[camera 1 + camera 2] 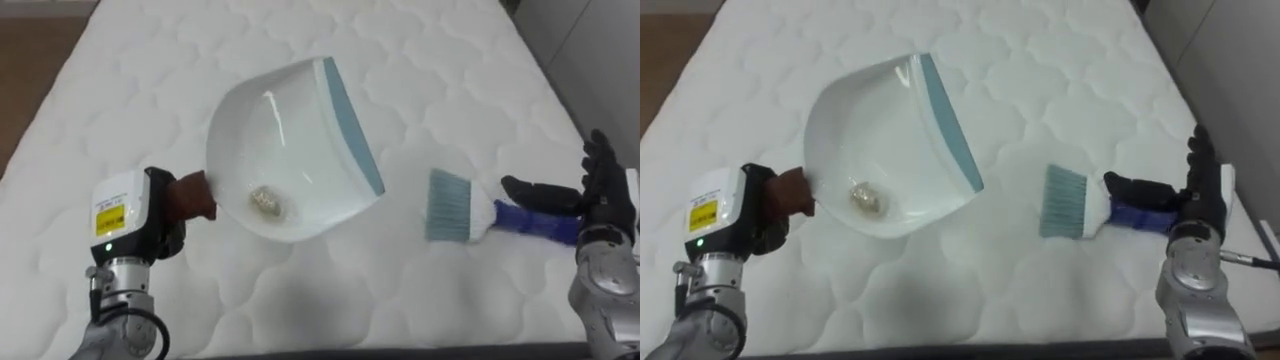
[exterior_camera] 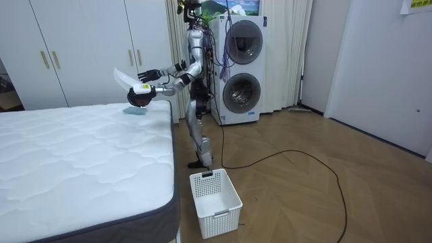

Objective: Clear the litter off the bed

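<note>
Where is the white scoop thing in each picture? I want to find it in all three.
Left eye view: the dustpan is in the middle, held over the bed by its handle in the left hand.
Right eye view: the dustpan is a bit left of the middle.
Room view: the dustpan looks small, at the upper left, raised above the bed's far corner.
Shared landmark: the white quilted mattress lies under it every time.

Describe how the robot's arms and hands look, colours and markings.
Both forearms are silver metal with ribbed wrist sections. The left hand has black fingers and a boxy white housing on its back, carrying a yellow label and a small green light. The right hand has black fingers too, with a white back; a thin dark cable runs by its wrist.
</note>
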